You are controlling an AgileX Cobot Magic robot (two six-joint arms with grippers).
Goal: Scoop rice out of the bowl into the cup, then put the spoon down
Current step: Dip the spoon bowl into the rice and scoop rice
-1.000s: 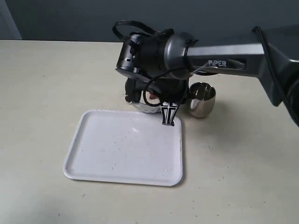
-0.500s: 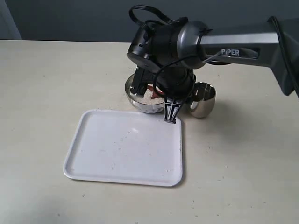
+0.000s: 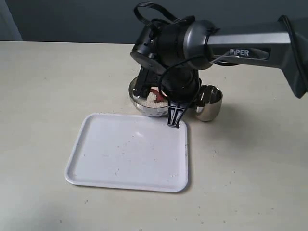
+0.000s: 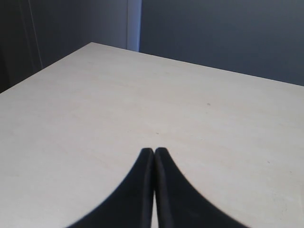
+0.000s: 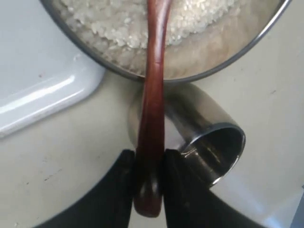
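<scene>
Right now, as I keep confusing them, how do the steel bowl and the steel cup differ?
The bowl is wider and shallower; the cup is narrower, with taller sides. The bowl holds a mound of rice; the cup's visible inside looks dark. The spoon, held by the right gripper, reaches into the bowl, not the cup. Both are shiny steel.

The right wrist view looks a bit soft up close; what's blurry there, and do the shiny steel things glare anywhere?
Right wrist view: the right gripper and the near end of the spoon are soft, the rice sharper; bright streaks on the cup. Exterior view: even light, small highlights on cup and bowl. Left wrist view: no steel, only the left gripper, a dark silhouette.
</scene>
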